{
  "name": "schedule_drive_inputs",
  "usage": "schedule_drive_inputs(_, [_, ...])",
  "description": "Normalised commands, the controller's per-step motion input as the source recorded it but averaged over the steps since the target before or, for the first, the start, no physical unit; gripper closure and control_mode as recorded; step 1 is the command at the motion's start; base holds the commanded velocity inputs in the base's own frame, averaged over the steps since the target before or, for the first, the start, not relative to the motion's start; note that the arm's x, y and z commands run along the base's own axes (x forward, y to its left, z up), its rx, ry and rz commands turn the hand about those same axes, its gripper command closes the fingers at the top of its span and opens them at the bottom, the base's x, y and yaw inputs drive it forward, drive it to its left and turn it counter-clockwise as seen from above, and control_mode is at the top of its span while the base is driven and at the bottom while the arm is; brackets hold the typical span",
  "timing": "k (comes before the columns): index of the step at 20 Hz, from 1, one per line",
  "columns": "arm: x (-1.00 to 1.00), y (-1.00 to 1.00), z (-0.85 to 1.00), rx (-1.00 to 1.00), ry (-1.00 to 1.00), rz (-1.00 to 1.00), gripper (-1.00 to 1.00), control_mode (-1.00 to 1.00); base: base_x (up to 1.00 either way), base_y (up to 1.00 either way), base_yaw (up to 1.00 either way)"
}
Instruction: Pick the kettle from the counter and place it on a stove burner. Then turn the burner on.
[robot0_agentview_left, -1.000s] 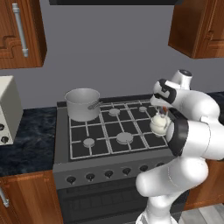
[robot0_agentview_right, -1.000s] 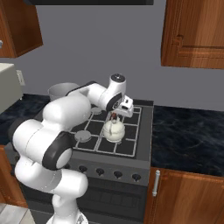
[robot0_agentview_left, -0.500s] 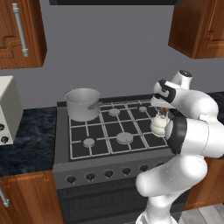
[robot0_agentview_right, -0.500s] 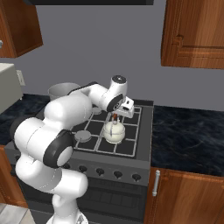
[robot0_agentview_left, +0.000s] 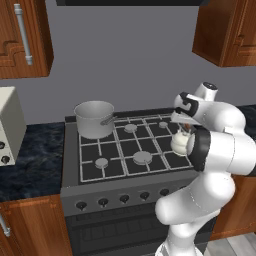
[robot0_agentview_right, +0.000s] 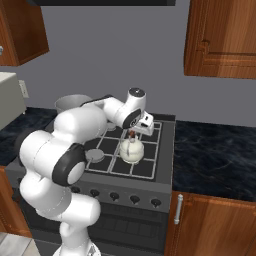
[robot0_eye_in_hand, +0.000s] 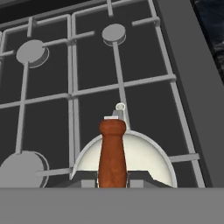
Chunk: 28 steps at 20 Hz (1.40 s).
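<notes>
Over the last second, little change. Kettle (robot0_agentview_right: 132, 150) sits slightly lower than before, over the stove's (robot0_agentview_right: 165, 150) front right corner. Tool (robot0_agentview_right: 131, 135) has come down with it by the same small amount, closed on the reddish-brown handle piece (robot0_eye_in_hand: 112, 148). Arm posture shifted only marginally.

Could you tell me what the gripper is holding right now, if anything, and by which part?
The gripper is shut on the small cream-white kettle, gripping the reddish-brown piece of its wire handle.
</notes>
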Motion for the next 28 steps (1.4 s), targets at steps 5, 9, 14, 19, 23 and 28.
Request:
schedule_drive_inputs(5, [0.08, -0.01, -0.2, 0.0, 0.0, 0.02, 1.0, -1.0, 0.0, 0.0, 0.0])
schedule_drive_inputs(9, [0.08, -0.01, -0.17, -0.01, 0.0, 0.01, 1.0, -1.0, 0.0, 0.0, 0.0])
schedule_drive_inputs(14, [0.02, -0.07, -0.24, -0.03, 0.0, 0.03, 1.0, -1.0, 0.0, 0.0, 0.0])
schedule_drive_inputs(19, [0.0, -0.01, -0.11, -0.01, 0.0, 0.02, -1.0, -1.0, 0.0, 0.0, 0.0])
schedule_drive_inputs(23, [0.0, 0.0, 0.0, 0.0, 0.0, 0.0, -1.0, -1.0, 0.0, 0.0, 0.0])
schedule_drive_inputs(28, [0.0, 0.0, 0.0, 0.0, 0.0, 0.0, -1.0, -1.0, 0.0, 0.0, 0.0])
